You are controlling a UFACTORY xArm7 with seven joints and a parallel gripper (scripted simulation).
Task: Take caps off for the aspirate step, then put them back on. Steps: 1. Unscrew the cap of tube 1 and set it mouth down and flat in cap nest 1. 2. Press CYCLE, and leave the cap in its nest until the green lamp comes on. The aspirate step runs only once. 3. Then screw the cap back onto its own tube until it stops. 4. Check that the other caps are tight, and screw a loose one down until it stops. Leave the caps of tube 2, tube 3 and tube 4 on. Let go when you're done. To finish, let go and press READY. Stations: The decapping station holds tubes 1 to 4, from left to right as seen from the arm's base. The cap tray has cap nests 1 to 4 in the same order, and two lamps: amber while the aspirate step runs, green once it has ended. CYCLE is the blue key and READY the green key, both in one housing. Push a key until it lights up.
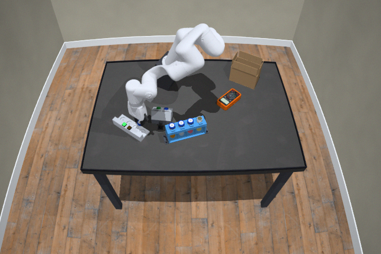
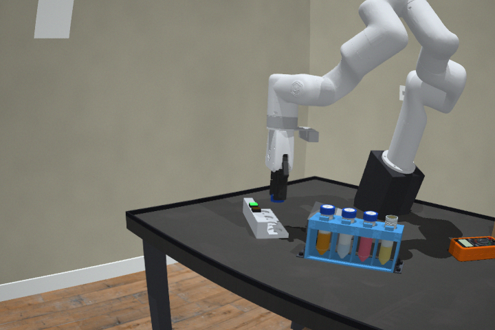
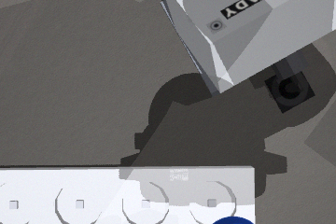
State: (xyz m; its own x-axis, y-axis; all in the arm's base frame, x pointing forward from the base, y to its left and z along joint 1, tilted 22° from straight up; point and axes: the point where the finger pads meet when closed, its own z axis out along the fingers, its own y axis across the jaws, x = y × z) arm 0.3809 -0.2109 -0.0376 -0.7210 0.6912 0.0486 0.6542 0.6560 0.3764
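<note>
The end effector (image 2: 278, 197) is clenched on a blue cap (image 2: 277, 199) and holds it above the white cap tray (image 2: 264, 227), off its nests. On this tray the green lamp (image 2: 252, 203) is lit. Right of the tray on the table (image 2: 216, 240) stands the blue tube rack (image 2: 353, 240); its far-right tube (image 2: 390, 221) is uncapped, and the other three tubes carry blue caps.
</note>
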